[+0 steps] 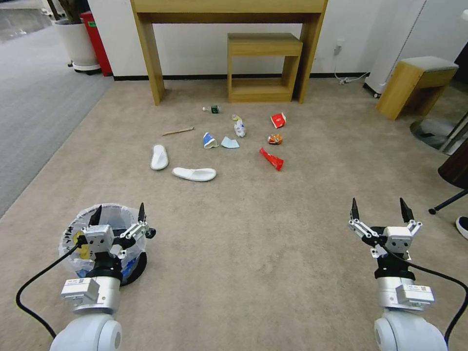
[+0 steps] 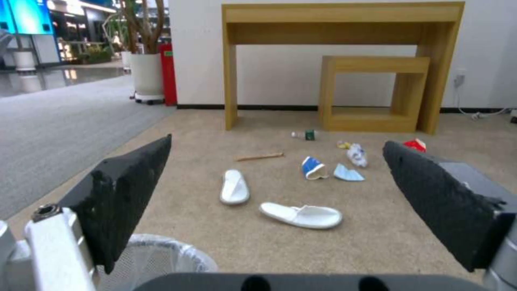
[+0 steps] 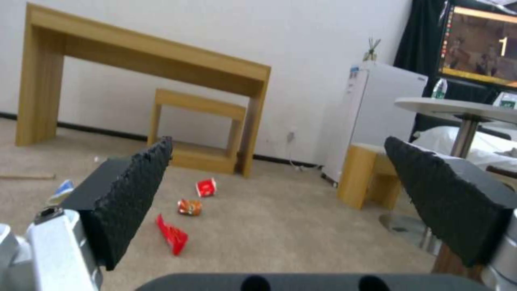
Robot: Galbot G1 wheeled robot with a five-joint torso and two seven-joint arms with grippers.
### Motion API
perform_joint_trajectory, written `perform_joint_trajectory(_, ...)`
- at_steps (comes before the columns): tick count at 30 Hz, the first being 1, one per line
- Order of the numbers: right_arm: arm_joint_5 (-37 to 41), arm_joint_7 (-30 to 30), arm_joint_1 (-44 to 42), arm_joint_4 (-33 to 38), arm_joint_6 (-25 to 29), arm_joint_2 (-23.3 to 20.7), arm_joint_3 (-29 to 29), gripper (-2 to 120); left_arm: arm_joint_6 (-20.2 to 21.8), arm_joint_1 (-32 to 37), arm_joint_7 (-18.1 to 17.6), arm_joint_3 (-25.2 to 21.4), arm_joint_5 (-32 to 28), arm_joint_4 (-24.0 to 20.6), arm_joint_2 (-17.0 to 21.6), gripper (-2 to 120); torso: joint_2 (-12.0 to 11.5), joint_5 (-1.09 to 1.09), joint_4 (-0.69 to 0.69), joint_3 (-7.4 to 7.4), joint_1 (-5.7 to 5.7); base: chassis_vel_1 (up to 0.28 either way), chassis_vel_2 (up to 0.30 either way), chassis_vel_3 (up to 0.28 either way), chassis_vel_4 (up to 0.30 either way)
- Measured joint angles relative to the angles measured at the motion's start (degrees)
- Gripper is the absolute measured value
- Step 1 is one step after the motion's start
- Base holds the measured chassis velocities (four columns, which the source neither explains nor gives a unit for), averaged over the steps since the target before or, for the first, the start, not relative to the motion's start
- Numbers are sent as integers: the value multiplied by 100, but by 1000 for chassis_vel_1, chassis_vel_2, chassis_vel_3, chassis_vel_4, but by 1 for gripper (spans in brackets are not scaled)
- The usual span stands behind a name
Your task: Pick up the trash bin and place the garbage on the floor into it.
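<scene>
Looking down from the head camera, I see my left gripper hanging over the trash bin, with its jaws spread wide and holding nothing. The bin stands on the beige floor, near my left side. My right gripper hovers over bare carpet, also with jaws wide apart and empty. The garbage lies well ahead, before the wooden table: two white slippers, a blue-white cup, a pale-blue mask, red wrappers, an orange can.
</scene>
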Motion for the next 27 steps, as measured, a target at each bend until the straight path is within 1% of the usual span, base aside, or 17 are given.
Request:
perform_joint_trajectory(3, 35, -50, 12, -47, 144, 28, -25, 100, -30, 26, 0, -22, -7, -35, -1, 100, 0, 1, 0, 0, 0, 0, 0, 0, 0)
perform_joint_trajectory(7, 51, -76, 32, -53, 205, 37, -23, 100, -58, 74, 1, -31, -22, -73, -6, 100, 0, 1, 0, 0, 0, 0, 0, 0, 0)
perform_joint_trajectory(27, 60, -103, 70, -111, 270, 28, 12, 100, -84, 142, 9, -85, -83, -177, 63, 100, 0, 1, 0, 0, 0, 0, 0, 0, 0)
